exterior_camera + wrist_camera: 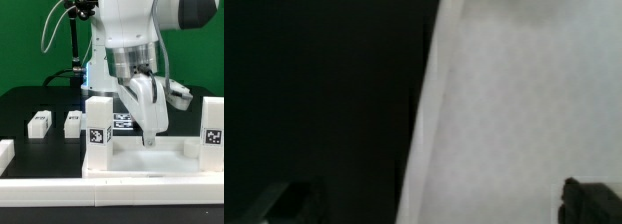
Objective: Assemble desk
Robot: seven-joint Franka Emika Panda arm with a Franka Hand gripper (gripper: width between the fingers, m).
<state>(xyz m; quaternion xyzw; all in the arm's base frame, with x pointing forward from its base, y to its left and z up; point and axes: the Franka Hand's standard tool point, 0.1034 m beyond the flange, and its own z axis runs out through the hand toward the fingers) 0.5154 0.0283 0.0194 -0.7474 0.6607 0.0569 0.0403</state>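
The desk's white tabletop [150, 160] lies at the front of the black table. Two tagged legs stand upright on it, one [97, 125] toward the exterior view's left and one [213, 120] toward its right. Two more loose legs [38, 123] [72, 122] lie on the table further left. My gripper [150, 138] hangs over the tabletop's far rim between the standing legs. In the wrist view the gripper [434, 205] is open. One dark fingertip [278, 205] is over black table and the other [589, 198] over a close, blurred white surface [526, 100]. Nothing is gripped.
A long low white bar [110, 190] runs along the front edge, and another white bar end [5, 152] sits at the exterior view's left. The marker board [122, 122] lies behind the tabletop at the arm's base. A black stand [74, 45] rises at the back.
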